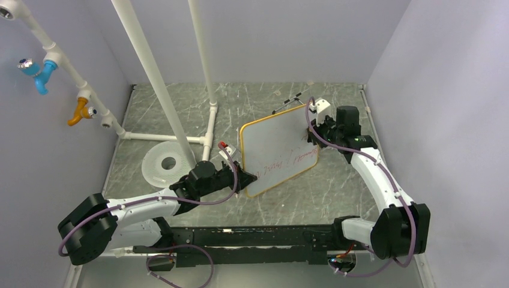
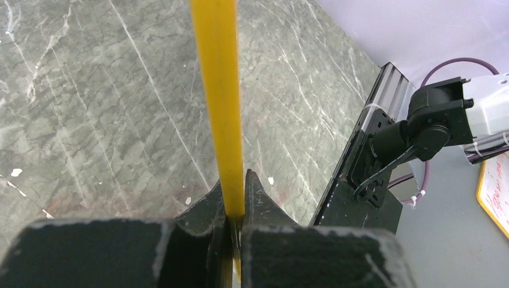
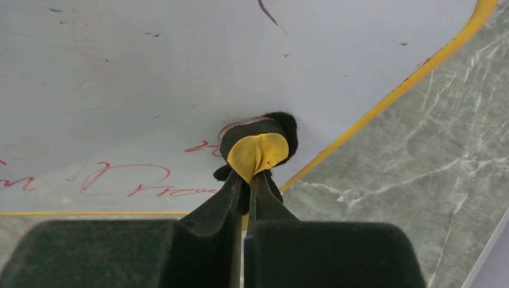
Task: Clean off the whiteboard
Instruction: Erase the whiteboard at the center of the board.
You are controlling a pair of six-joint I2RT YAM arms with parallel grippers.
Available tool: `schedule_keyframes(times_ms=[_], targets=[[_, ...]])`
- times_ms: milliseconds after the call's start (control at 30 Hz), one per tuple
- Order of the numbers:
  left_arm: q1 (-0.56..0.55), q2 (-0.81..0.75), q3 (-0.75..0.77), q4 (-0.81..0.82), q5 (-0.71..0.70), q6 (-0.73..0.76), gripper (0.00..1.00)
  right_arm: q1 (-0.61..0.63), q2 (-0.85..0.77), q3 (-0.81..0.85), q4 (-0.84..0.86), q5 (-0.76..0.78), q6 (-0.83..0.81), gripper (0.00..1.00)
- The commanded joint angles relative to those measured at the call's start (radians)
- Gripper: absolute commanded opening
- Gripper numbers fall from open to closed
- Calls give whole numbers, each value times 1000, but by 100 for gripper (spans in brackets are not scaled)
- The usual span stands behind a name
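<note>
Setting: pale grey walls are seen on three sides of a grey-green marbled worktop.
Whiteboard: the whiteboard is placed mid-worktop, somewhat toward the right edge, and is turned askew to all edges. Whether its underside touches the worktop cannot be told.
Frame: a thin orange-yellow rim is seen all round; in the left wrist view it appears edge-on as a yellow strip.
Writing: a red scrawl is spread across the half of the board nearer the front edge; in the right wrist view it is seen as looping red letters.
Left hand: the left hand is clamped on the board's rim at the corner nearest the front edge; the yellow strip is pinched between the two fingers.
Right hand: the right hand is closed on a yellow-and-black eraser pad, which is pressed against the white surface close to the board's right rim, just beside the end of the red writing.
Disc: a white disc with a centre hole is laid flat near the left edge, well apart from the board.
Pipes: white pipes are stood up from the far-left part of the worktop.
</note>
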Motion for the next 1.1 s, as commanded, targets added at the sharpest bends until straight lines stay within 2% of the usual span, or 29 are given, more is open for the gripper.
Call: schedule_keyframes(times_ms=[0,200,300,367,467,567,667,733,800,933,1067], targets=[[-4,-34,24,95,79,33,0,4,25,8,-1,-3,-43,0],[-1,-32,26,103,84,33,0,108,32,6,-121,-262,-184,0],[1,-31,25,102,85,31,0,121,25,25,-137,-352,-183,0],[1,-33,22,102,83,31,0,99,10,25,-69,-295,-101,0],[2,-36,21,101,85,30,0,24,8,14,30,-81,22,0],[1,-34,19,104,86,30,0,-20,29,7,50,35,40,0],[1,-36,21,101,87,32,0,-23,57,3,30,54,12,0],[2,-43,21,96,84,34,0,-20,75,11,-10,-1,-18,0],[2,-49,18,94,81,36,0,-8,74,12,-51,-117,-63,0],[4,-50,17,98,84,35,0,72,39,1,-98,-272,-135,0],[4,-38,21,103,91,32,0,91,27,21,-98,-382,-128,0]])
